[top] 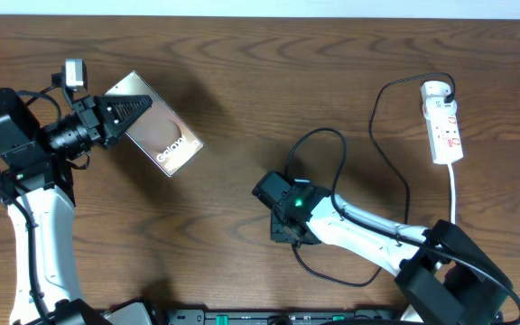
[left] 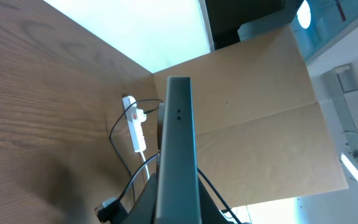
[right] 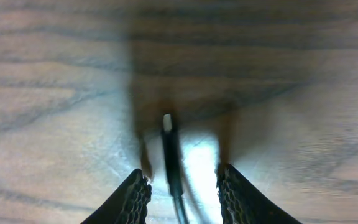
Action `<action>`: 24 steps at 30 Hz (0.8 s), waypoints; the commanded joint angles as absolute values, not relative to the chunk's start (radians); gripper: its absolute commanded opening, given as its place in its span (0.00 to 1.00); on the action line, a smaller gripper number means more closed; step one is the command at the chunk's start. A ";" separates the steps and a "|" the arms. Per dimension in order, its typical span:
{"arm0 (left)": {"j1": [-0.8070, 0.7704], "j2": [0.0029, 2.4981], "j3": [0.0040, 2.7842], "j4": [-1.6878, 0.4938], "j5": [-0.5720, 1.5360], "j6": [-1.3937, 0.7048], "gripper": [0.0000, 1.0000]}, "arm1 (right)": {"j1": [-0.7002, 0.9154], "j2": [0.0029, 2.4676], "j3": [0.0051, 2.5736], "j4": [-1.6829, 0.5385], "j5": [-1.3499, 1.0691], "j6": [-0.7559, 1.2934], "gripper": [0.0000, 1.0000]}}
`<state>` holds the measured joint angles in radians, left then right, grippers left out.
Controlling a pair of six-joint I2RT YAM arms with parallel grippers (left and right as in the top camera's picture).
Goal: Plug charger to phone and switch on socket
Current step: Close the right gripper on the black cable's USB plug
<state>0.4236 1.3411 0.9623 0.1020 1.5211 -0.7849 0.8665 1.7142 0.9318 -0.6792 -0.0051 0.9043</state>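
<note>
My left gripper is shut on one end of the phone, a bronze-brown slab with white "Galaxy" lettering, held at the table's left. In the left wrist view the phone is seen edge-on between the jaws. The white socket lies at the far right and also shows in the left wrist view. The charger's plug sits in its top end, and the thin black cable loops towards the middle. My right gripper points down at the table. It is open, with the charger's connector tip lying between the fingers, untouched.
The socket's white cord runs towards the front right edge. A brown cardboard wall stands past the table's right side. The charger cable curls round the right arm.
</note>
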 commanded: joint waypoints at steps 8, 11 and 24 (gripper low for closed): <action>0.426 1.339 0.966 0.107 1.562 -0.777 0.08 | 0.777 1.836 0.936 -0.656 -0.178 0.809 0.33; 0.426 1.339 0.966 0.107 1.562 -0.759 0.08 | 0.771 1.837 0.936 -0.653 -0.180 0.805 0.35; 0.426 1.339 0.966 0.107 1.563 -0.759 0.08 | 0.774 1.837 0.937 -0.671 -0.179 0.807 0.27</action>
<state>0.4236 1.3411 0.9623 0.1020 1.5215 -0.7769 0.7742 1.7702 0.9733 -0.6662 -0.1844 0.8181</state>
